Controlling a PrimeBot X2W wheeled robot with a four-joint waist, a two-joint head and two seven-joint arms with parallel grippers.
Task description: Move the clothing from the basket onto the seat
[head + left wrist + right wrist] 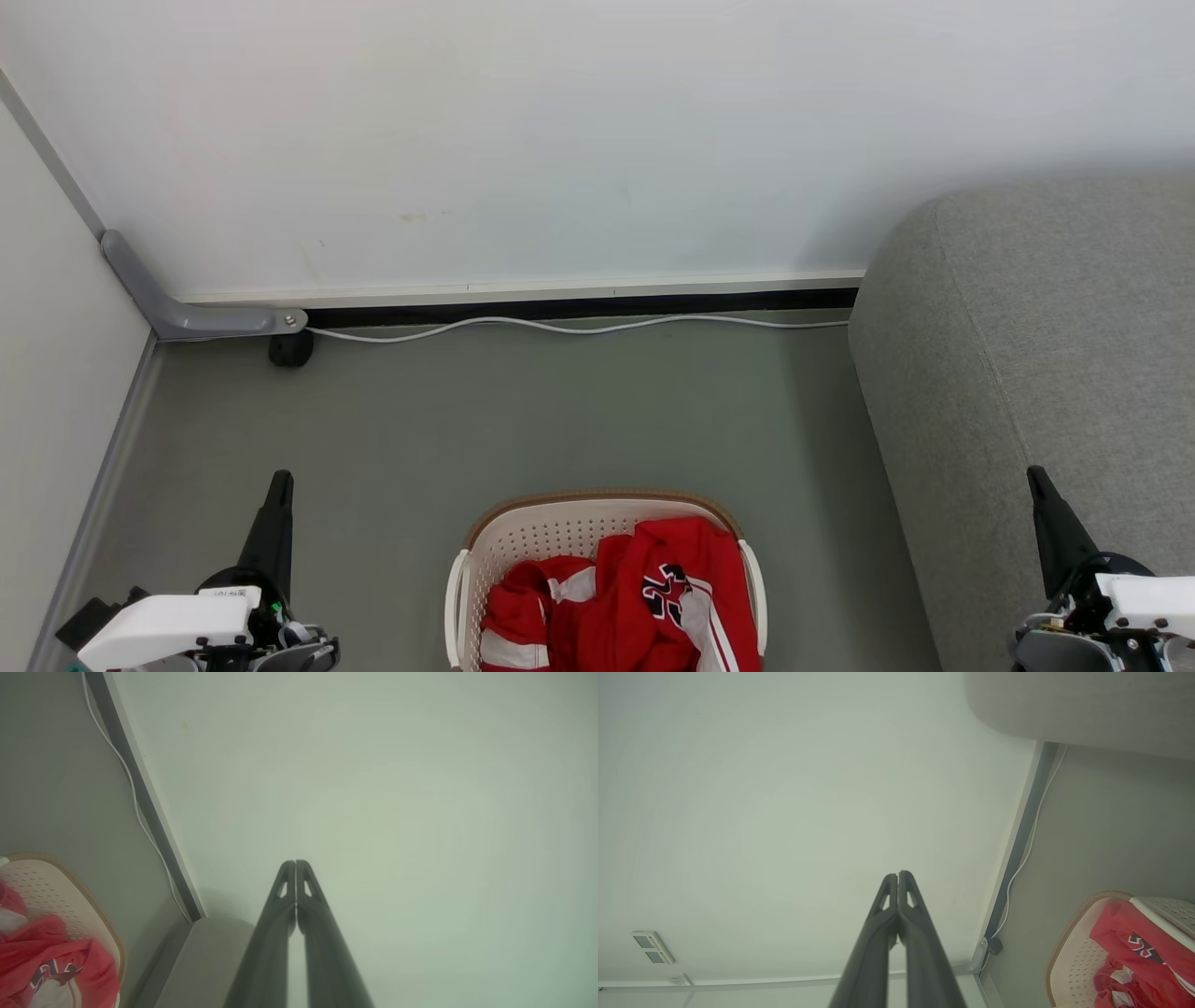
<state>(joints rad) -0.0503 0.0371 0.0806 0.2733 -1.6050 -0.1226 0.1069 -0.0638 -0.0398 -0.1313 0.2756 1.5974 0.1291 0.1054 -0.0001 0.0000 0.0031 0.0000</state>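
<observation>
Clothing, bright red soft sports fabric with white stripes and a black-and-white number print (644, 597): heaped inside cream-white perforated plastic basket with brown rim (523, 541), on grey-green floor (523, 420). Large grey fabric sofa (1046, 355): near basket's right, against white wall (560, 140). White cable (560, 327): along skirting. Left hand (280, 481), right hand (1034, 474): both closed, empty, flanking basket, well apart from it. Small dark object (291, 348) under grey corner bracket (201, 320): possibly a caster.

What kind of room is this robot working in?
Probably a corner of a living-room-style test space: a grey sofa, a laundry basket of red clothing, bare white wall with a loose cable.
</observation>
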